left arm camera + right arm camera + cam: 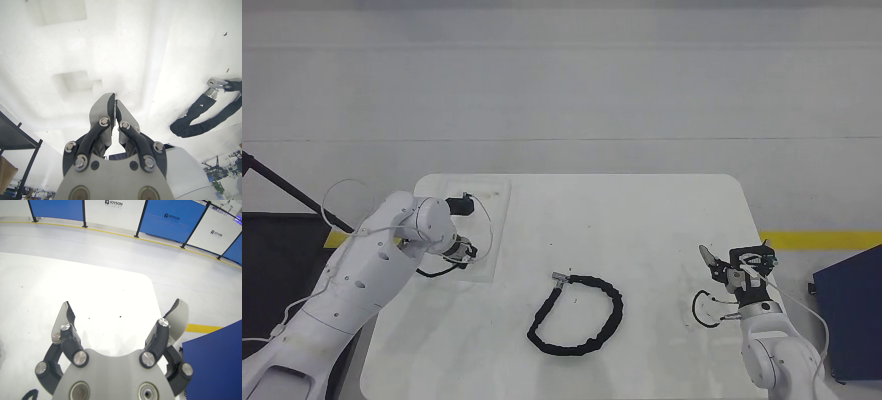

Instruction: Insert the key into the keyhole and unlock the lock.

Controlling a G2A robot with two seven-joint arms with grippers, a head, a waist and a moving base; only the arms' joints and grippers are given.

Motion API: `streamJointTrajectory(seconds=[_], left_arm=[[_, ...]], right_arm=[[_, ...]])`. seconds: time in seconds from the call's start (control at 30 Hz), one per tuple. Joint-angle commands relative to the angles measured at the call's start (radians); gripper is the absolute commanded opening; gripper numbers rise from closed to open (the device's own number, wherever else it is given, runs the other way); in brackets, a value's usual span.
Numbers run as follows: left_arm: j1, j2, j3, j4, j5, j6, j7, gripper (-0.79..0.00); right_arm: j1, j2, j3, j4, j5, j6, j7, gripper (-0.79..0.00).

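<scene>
Clenching tight, the left claw (115, 98) pinches a thin silver metal key (114, 110) between its black pads, the blade seen edge-on and its tip poking just past the fingertips. The grip on the flat of the key likely keeps it from twisting when it is pushed into a hole. Directly beneath the claw lies a white foam tray (66, 56) with square recesses. The key's tip is above the tray; whether it touches the surface cannot be told. Off to one side of the claw, well apart and beyond the tray's edge, a black fabric-sleeved chain lock (198, 125) lies in a loop on the white table (662, 220). Its silver lock cylinder (215, 85) lies on its side with the round keyhole (210, 82) turned toward the claw, which should suit a level approach. Farthest out, near the opposite table edge, the right claw (122, 302) hangs released, jaws spread wide and holding nothing, probably free to steady the cylinder.
</scene>
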Motion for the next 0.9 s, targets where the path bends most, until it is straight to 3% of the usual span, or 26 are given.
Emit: streamJointTrajectory(seconds=[0.0,0.47,0.7,0.87], left_arm=[[0.000,0.004,-0.014,-0.005,0.007,-0.001,-0.009,-0.785],[0.026,0.038,-0.152,-0.122,-0.004,-0.027,-0.032,-0.785],[0.129,0.071,-0.333,-0.195,-0.158,-0.179,0.061,-0.785],[0.248,0.091,-0.494,-0.226,-0.385,-0.345,0.123,-0.785]], right_arm=[[0.000,0.000,0.000,0.000,0.000,0.000,0.000,0.000],[0.000,0.000,0.000,0.000,0.000,0.000,0.000,0.000],[0.000,0.000,0.000,0.000,0.000,0.000,0.000,0.000],[0.000,0.000,0.000,0.000,0.000,0.000,0.000,0.000]])
